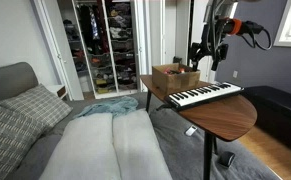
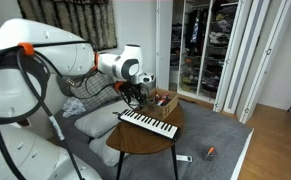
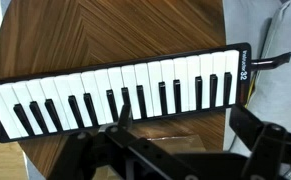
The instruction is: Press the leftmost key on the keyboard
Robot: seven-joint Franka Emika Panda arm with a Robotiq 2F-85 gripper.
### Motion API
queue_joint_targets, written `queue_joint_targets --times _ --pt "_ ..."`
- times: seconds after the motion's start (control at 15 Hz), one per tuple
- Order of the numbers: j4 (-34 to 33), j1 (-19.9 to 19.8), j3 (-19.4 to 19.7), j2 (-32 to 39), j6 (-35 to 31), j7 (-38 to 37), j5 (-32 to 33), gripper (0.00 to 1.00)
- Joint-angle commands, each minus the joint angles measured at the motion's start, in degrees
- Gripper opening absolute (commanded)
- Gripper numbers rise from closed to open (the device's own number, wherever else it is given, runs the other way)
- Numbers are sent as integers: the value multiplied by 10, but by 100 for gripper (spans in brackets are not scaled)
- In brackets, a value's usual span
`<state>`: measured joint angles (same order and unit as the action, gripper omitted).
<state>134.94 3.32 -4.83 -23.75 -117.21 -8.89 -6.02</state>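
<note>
Risks landing mid-row on keyboard (image 3: pixel 135 80) with gripper (image 3: pixel 122 128), jaw width unclear, at lower centre, well apart from leftmost key (image 3: pixel 232 70) at right.

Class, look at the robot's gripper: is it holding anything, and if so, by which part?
Nothing is held. The gripper hovers above the keyboard, its fingers apart and empty.
</note>
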Motion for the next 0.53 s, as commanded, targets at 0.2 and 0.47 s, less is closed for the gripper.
queue_joint_targets --times 0.2,0.47 --pt "-1 -1 0 0 2 0 0 100" --pt "-14 8 -11 21 26 0 2 100"
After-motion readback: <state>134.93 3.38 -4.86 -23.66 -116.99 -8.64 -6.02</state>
